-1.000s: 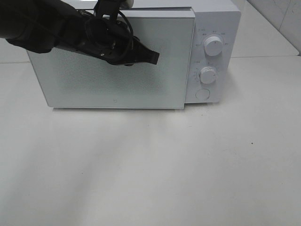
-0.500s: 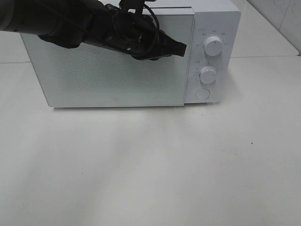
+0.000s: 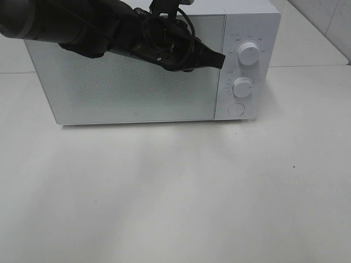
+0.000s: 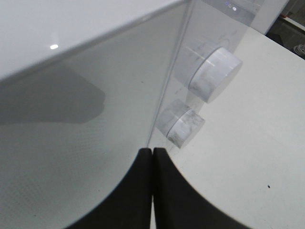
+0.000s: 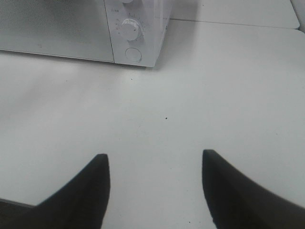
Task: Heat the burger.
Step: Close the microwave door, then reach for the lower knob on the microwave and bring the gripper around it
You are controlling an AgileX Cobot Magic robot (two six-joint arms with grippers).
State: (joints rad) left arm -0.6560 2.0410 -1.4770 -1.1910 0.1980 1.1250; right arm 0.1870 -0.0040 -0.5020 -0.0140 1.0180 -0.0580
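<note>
white table [image 3: 219, 192] | microwave [image 3: 131, 96] door closed | left pincer [image 4: 152, 152] tips together

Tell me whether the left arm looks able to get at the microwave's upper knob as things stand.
Probably yes: the shut left gripper hovers just beside the upper knob, and nothing visible lies between them.

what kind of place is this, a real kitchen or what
Probably a mock kitchen set up for robot trials rather than a home: a white microwave with turn dials sits on a plain white table, and a black robot arm hangs in front of its door.
</note>
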